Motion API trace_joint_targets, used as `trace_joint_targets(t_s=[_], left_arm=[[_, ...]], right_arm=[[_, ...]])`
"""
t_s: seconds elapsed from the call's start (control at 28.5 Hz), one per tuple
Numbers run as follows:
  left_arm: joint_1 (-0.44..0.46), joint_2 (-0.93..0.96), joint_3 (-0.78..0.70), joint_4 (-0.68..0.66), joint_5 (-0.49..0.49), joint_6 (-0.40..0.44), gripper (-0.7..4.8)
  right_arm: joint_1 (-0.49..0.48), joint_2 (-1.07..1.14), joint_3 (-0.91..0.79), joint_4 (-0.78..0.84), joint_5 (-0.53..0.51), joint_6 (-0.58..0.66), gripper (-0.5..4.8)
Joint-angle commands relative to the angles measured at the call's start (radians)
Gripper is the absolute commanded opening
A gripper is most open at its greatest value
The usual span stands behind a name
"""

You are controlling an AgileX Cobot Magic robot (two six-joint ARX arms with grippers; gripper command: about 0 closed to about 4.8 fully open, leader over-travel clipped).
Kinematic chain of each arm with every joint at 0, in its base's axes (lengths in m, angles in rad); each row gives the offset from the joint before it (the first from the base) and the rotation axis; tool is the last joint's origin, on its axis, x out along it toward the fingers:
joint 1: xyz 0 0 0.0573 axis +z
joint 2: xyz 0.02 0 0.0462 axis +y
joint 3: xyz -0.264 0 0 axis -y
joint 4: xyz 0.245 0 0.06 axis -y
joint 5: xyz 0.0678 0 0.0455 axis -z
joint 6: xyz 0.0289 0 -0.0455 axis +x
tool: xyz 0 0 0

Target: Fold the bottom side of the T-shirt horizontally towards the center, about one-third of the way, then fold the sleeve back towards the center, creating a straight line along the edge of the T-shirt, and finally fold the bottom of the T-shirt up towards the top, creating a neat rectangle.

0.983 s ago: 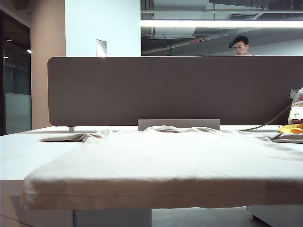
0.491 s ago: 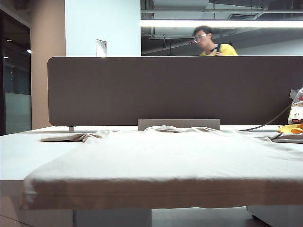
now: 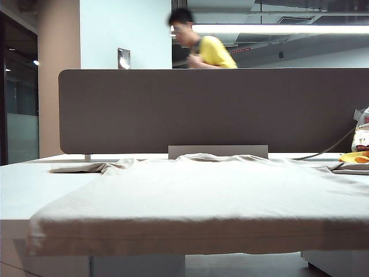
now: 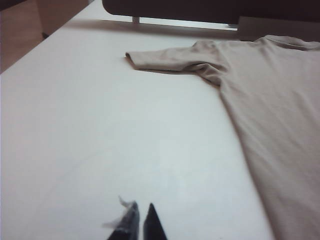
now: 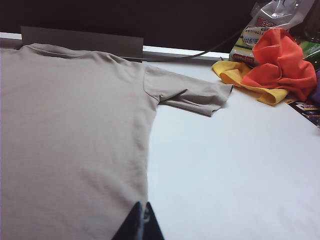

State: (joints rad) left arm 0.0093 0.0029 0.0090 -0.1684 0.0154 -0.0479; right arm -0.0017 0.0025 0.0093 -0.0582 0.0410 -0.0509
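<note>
None of the folds: done yet, judging by how the cloth lies. All three are left: the side fold, the sleeve fold, the bottom-up fold.

T-shirt: a large plain beige short-sleeved T-shirt [image 3: 202, 190] of soft fabric lies spread flat and face up on the white table [image 4: 100, 125], covering most of its width, both sleeves stretched outward.

Bottom of the T-shirt: the long straight hemmed edge [image 3: 196, 234] hangs just over the table's near edge in the exterior view, unfolded.

Left gripper: the dark two-finger left gripper [image 4: 137, 222] is clenched, its tips almost touching, holding nothing. It hangs over bare table. The shirt's body lies off to one side of it, apart, and the left sleeve [image 4: 170, 59] lies well ahead of it.

Right gripper: the dark right gripper [image 5: 140, 220] is clenched on nothing, poised at the shirt's side edge. The right sleeve [image 5: 192, 92] lies ahead of it, beyond the side seam.

Containers: one clear plastic bag with printed labels [image 5: 267, 22] stands far ahead of the right gripper, at the table's back corner. What is inside it I cannot tell.

Loose cloths: an orange cloth [image 5: 280, 60] rests on a yellow cloth [image 5: 250, 82] just in front of that bag, outside it, near the right sleeve's tip but apart.

Backdrop: a dark grey partition panel [image 3: 213, 109] stands behind the table, and a person in a yellow top [image 3: 202, 49] is behind it.
</note>
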Motion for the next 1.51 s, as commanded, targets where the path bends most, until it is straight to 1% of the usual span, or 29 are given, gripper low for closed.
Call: trace_joint_targets(t_s=[0.04, 0.14, 0.21, 0.28, 0.35, 0.39, 0.49, 0.53, 0.56, 0.6, 0.63, 0.74, 0.84, 0.98, 1.02, 1.09, 1.33, 1.51], left_arm=[[0.002, 0.000, -0.002, -0.016, 0.010, -0.019, 0.18], [0.002, 0.000, -0.002, -0.014, 0.010, -0.020, 0.19], [0.002, 0.000, -0.002, 0.009, 0.015, -0.024, 0.24], [0.001, 0.000, -0.002, 0.051, 0.046, -0.086, 0.26], [0.001, 0.000, -0.002, 0.096, 0.080, -0.137, 0.26], [0.001, 0.000, -0.001, 0.115, 0.102, -0.161, 0.26], [0.001, 0.000, 0.001, 0.113, 0.147, -0.200, 0.26], [0.001, 0.000, 0.002, 0.100, 0.159, -0.200, 0.25], [0.001, 0.000, 0.002, 0.086, 0.164, -0.200, 0.25], [0.001, 0.000, 0.002, 0.070, 0.167, -0.201, 0.25], [0.001, 0.000, 0.002, 0.050, 0.170, -0.204, 0.25], [0.001, 0.000, 0.002, 0.008, 0.180, -0.218, 0.25], [0.001, 0.000, 0.002, -0.001, 0.214, -0.218, 0.25], [0.001, 0.000, 0.004, -0.003, 0.245, -0.239, 0.15], [0.001, 0.000, 0.005, -0.004, 0.251, -0.250, 0.14], [0.001, 0.001, 0.014, -0.015, 0.253, -0.253, -0.05], [0.000, 0.050, 0.080, -0.047, 0.251, -0.252, -0.05], [0.000, 0.204, 0.173, -0.038, 0.251, -0.251, -0.05]], right_arm=[[0.001, 0.000, -0.004, 0.008, -0.021, 0.029, -0.05], [0.001, 0.000, -0.004, 0.011, -0.021, 0.054, -0.05], [0.001, 0.000, -0.004, 0.011, -0.022, 0.057, -0.05], [0.001, 0.000, -0.004, 0.011, -0.026, 0.075, 0.02], [0.001, 0.000, -0.004, 0.011, -0.026, 0.101, 0.31], [0.001, 0.000, -0.004, 0.012, -0.029, 0.140, 0.57], [0.001, 0.000, 0.001, 0.014, -0.041, 0.272, 0.62], [0.001, 0.000, 0.002, 0.019, -0.042, 0.290, 0.61], [0.001, 0.000, 0.002, 0.028, -0.048, 0.298, 0.46], [0.001, 0.000, 0.005, 0.031, -0.062, 0.299, 0.25], [0.001, 0.000, 0.011, 0.030, -0.087, 0.299, -0.12], [0.001, 0.000, 0.036, 0.005, -0.138, 0.298, -0.09], [0.001, 0.003, 0.069, -0.031, -0.135, 0.296, -0.09], [0.001, 0.032, 0.114, -0.054, -0.093, 0.293, -0.09], [0.000, 0.049, 0.131, -0.064, -0.082, 0.293, -0.09], [0.000, 0.090, 0.159, -0.079, -0.079, 0.293, -0.09], [0.001, 0.349, 0.295, -0.104, -0.068, 0.293, -0.09], [-0.001, 0.542, 0.400, -0.109, -0.066, 0.294, -0.09]])
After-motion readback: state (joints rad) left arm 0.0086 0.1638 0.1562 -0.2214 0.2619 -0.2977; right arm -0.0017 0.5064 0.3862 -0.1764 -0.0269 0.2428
